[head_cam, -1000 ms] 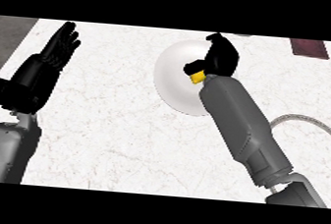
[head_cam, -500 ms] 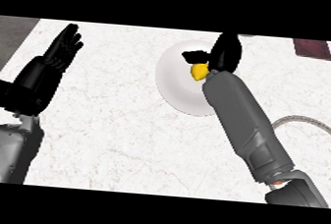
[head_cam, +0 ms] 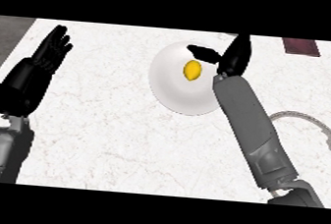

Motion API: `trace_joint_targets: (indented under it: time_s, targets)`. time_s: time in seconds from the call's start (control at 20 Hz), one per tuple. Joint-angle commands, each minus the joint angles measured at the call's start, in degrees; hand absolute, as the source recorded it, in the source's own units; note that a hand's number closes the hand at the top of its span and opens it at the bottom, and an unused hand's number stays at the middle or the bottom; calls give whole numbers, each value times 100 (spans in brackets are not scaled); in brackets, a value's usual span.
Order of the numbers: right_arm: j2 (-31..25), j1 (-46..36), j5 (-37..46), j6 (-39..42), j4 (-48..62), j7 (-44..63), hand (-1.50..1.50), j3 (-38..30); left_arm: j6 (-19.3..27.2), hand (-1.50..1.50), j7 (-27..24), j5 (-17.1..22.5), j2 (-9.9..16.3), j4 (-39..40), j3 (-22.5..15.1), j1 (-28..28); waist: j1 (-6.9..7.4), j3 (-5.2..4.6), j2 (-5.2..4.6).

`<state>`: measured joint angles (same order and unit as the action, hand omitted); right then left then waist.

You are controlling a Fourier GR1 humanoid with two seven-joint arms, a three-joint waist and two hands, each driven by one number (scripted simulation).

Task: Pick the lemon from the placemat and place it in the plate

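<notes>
The small yellow lemon (head_cam: pixel 191 70) lies free in the round white plate (head_cam: pixel 176 92) near the desk's far edge. The right robot hand (head_cam: pixel 231 55) is released above the plate, fingers straight, its forearm hiding the plate's right rim. The left robot hand (head_cam: pixel 45 57) rests open near the left edge. The dark red placemat (head_cam: pixel 301 47) is cut off at the far edge

No legible text anywhere.

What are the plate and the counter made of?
The plate looks like smooth white ceramic or plastic: plain and evenly shaded; which one is unclear. The counter looks like polished marble or similar stone: white with faint grey-brown veins running across it.
</notes>
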<state>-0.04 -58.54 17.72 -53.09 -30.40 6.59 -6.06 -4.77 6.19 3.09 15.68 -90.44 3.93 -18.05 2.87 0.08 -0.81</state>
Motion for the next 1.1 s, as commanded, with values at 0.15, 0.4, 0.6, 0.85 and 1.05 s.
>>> trace_joint_targets:
  time_s: [0.15,0.4,0.6,0.85,1.05]
  targets:
    - [-137,1142,-714,412,-1076,-1006,-150,-262,76,0,60,-90,-39,-112,75,267,-283,-4,82]
    - [-225,2266,-379,615,-2648,-354,-150,413,-99,0,6,14,110,-258,305,452,-360,-11,118]
    - [-688,3292,-528,1267,-3671,-341,-150,510,121,0,227,-146,-31,-352,198,245,-382,-9,112]
    - [-1050,4200,-495,1564,-4908,63,-150,545,72,0,371,-129,-72,-332,224,141,-332,-9,96]
    - [-1136,5063,-494,1789,-5659,-57,-150,621,-101,0,50,-100,4,57,378,23,-343,-9,88]
